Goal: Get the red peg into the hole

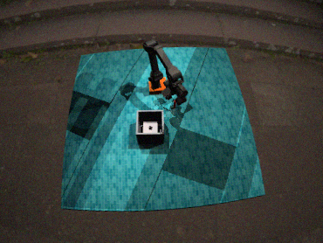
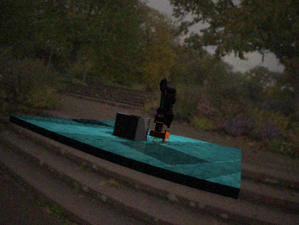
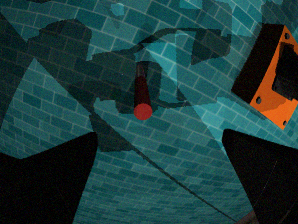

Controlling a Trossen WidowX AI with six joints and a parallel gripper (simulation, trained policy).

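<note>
Near the box (image 1: 137, 123) (image 2: 132, 126), the peg (image 1: 174, 104) (image 2: 164, 135) (image 3: 143, 111) stands upright; the end effector (image 1: 175, 100) (image 3: 162, 138) is wide, holding nothing.

Peg (image 1: 174, 105) (image 3: 143, 111) red, brighter at its round end, table top (image 1: 113, 175) (image 2: 194, 166) (image 3: 170, 165) teal, brick-patterned, with darker patches, arm base (image 1: 151, 90) (image 2: 167, 134) (image 3: 270, 109) orange, arm (image 1: 165, 59) (image 2: 166, 101) black, box (image 1: 149, 139) (image 2: 130, 126) dark with pale grey rim, plate (image 1: 146, 130) inside white
</note>
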